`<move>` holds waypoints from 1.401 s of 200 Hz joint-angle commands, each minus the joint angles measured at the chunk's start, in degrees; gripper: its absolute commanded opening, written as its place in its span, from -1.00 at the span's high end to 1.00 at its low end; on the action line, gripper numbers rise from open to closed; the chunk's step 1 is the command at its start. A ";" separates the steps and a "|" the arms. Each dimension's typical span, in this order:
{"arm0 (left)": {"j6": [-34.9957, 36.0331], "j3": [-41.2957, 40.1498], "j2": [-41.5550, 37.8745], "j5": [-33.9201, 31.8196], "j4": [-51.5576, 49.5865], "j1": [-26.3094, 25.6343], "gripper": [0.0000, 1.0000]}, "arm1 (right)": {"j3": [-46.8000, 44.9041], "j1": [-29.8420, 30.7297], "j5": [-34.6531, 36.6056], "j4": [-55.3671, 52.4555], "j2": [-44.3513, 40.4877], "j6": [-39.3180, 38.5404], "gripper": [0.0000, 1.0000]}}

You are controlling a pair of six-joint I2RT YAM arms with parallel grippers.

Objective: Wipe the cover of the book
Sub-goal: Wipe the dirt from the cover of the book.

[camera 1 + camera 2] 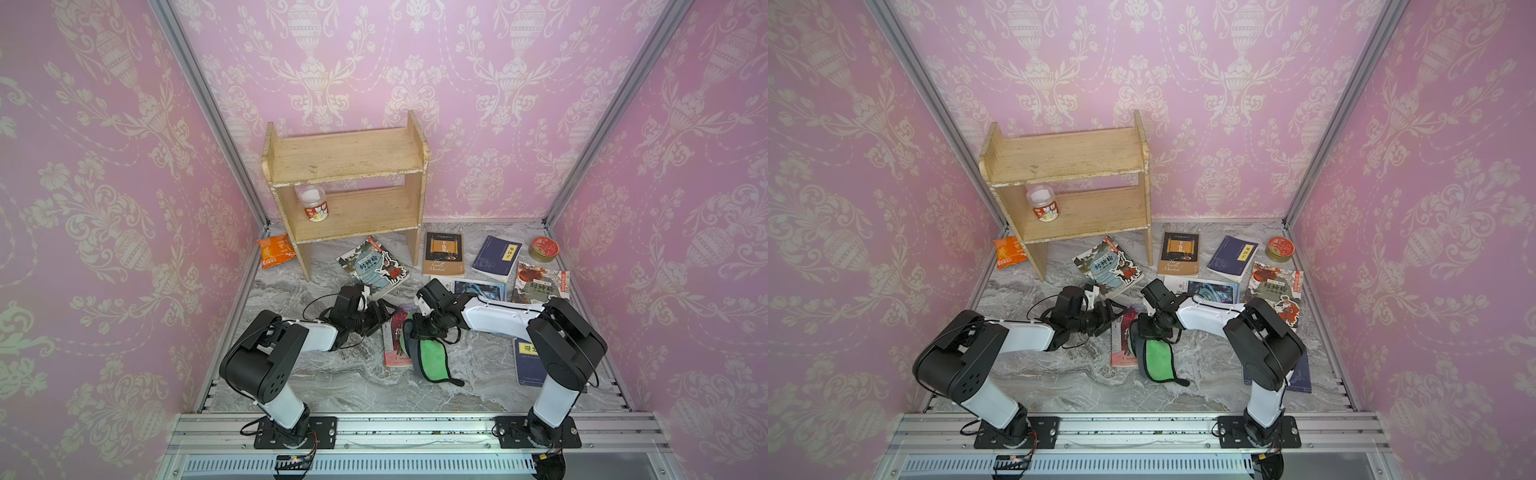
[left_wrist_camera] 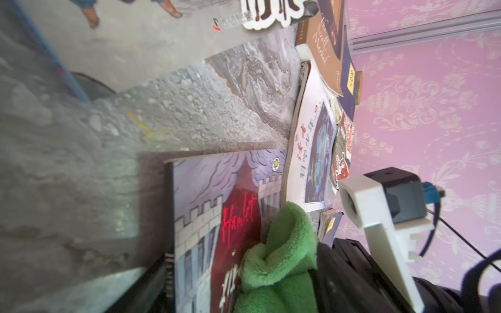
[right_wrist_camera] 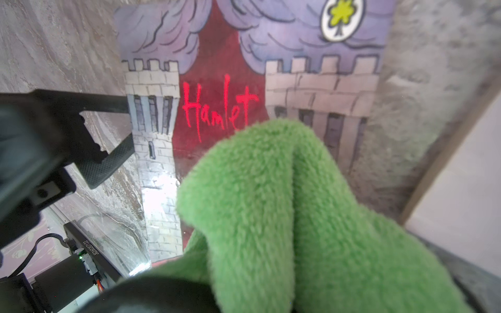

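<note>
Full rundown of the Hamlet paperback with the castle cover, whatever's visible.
Glossy paperback with grey castle towers, red curtain, purple clouds, red Hamlet title, clover badge. Lies flat, cover up, on the grey marble table. A green fleece cloth lies over its lower part; the open left gripper sits at its spine edge.

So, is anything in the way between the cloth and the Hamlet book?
No, nothing visible. The cloth, held by the right gripper, already lies on the book cover. The left gripper is open beside the book's edge.

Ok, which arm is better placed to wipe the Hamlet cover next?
Right: the right gripper is shut on the green cloth, which rests on the Hamlet book. The left gripper stands open beside the book, holding nothing.
</note>
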 commanded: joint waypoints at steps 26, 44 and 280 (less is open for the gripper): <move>1.90 0.44 3.14 0.90 -4.19 2.83 0.26 | -2.07 -0.90 0.94 -3.37 6.32 -2.26 1.00; 2.07 0.42 2.98 0.85 -4.41 3.51 0.44 | -1.16 -1.31 0.77 -3.32 7.61 -3.18 1.00; -4.80 -6.11 5.79 0.18 7.15 2.73 1.00 | 14.46 5.56 -7.14 -8.47 12.74 -4.45 1.00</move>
